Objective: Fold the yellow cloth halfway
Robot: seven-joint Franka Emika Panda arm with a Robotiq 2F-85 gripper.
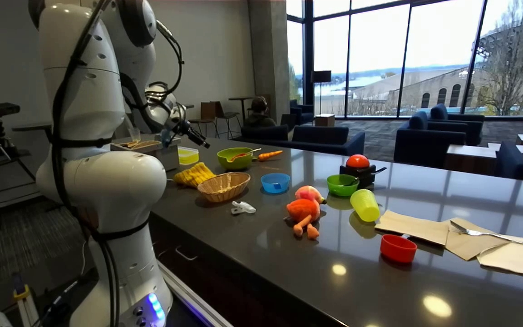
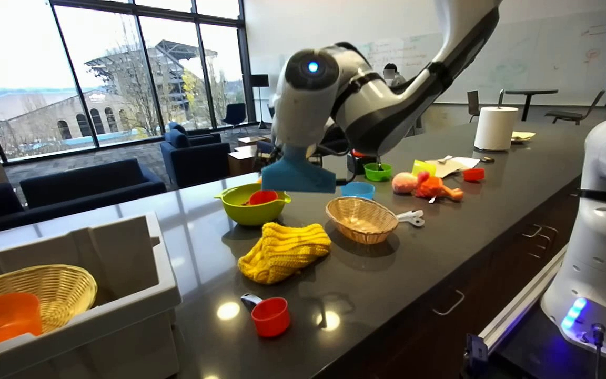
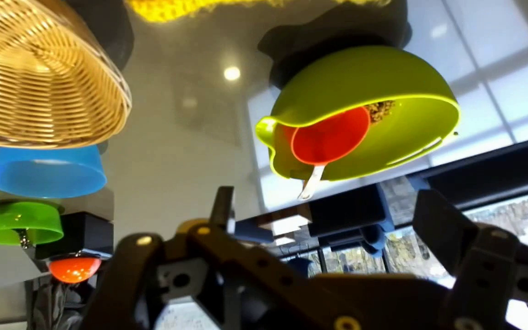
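Pincer, jaws parted wide with nothing between them, poised above the worktop and slanted rather than straight down. Yellow cloth, rumpled, lies just beside the basket, near the green bowl. For an even fold, the pincer should turn downward, pinch one edge shallowly, and carry it low to the opposite edge.

"What lies lower than the fingers?"
"The yellow cloth, a rough, matt knit, on a smooth, glossy counter."
"And the lime bowl?"
"Shiny plastic, seemingly; the basket, ridged wicker."
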